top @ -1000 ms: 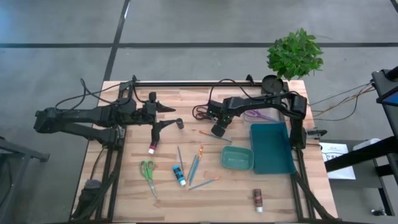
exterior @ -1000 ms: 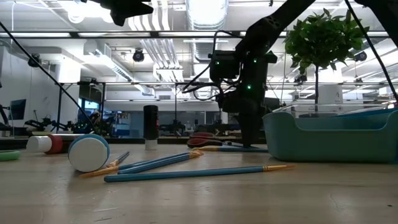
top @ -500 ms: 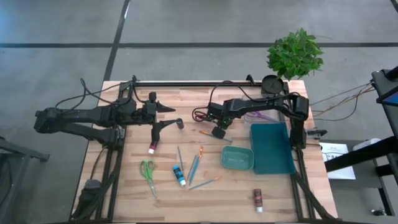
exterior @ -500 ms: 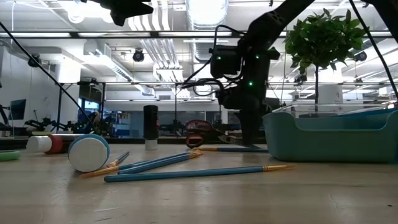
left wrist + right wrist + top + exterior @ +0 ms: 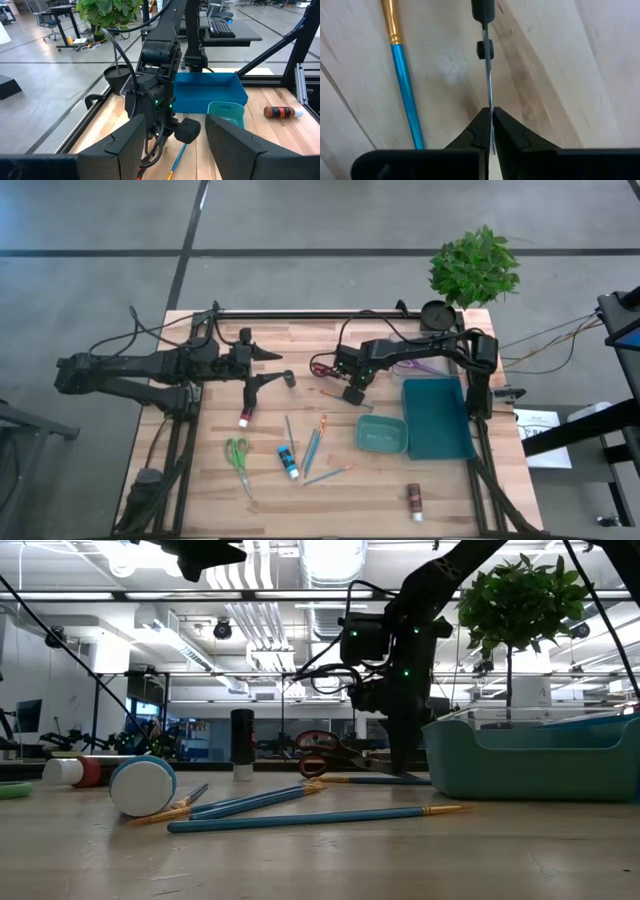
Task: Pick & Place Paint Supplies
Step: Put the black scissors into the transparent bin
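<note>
**Right jaws pinch a scissor blade beside a brush**

A thin metal scissor blade (image 5: 489, 90) stands edge-on between the fingers of the right gripper (image 5: 490, 114), which are pressed together on it. Its long axis runs straight ahead of the jaws, with the pivot screw and dark handle at the far end. Just beside the jaws lies a blue-handled paintbrush (image 5: 405, 85), nearly parallel, its gold ferrule pointing away from them. Both lie on the pale wooden plank table (image 5: 230, 480). The left gripper (image 5: 270, 367) hangs well apart from these jaws, its fingers spread. A deep teal tray (image 5: 437, 420) sits near the right gripper. Behind is an open workshop with ceiling strip lights and a potted green plant (image 5: 475, 265).
</note>
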Motion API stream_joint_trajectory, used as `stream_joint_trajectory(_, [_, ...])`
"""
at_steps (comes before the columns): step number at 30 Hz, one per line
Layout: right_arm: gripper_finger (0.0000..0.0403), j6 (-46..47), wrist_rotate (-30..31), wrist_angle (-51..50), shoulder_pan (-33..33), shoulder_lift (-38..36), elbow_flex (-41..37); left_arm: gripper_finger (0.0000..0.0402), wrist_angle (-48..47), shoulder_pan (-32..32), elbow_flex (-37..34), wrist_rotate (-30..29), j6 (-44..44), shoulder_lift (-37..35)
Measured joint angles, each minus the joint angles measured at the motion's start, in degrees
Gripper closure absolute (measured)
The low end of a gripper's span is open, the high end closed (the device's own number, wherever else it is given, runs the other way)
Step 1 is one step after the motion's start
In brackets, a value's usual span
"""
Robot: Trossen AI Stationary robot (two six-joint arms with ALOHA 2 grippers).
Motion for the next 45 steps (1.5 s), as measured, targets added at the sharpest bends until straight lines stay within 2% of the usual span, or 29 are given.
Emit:
stream_joint_trajectory(32, [0.039,-3.22,-0.65,5.27,0.11,0.04,-2.85,0.0188,0.01,-0.02,-0.02,0.0,-0.02,0.0])
stream_joint_trajectory(45, [0.0394,-4.82,2.53,5.47,0.7,-1.87,-2.73,0.0187,0.0,-0.02,-0.02,0.0,-0.02,0.0])
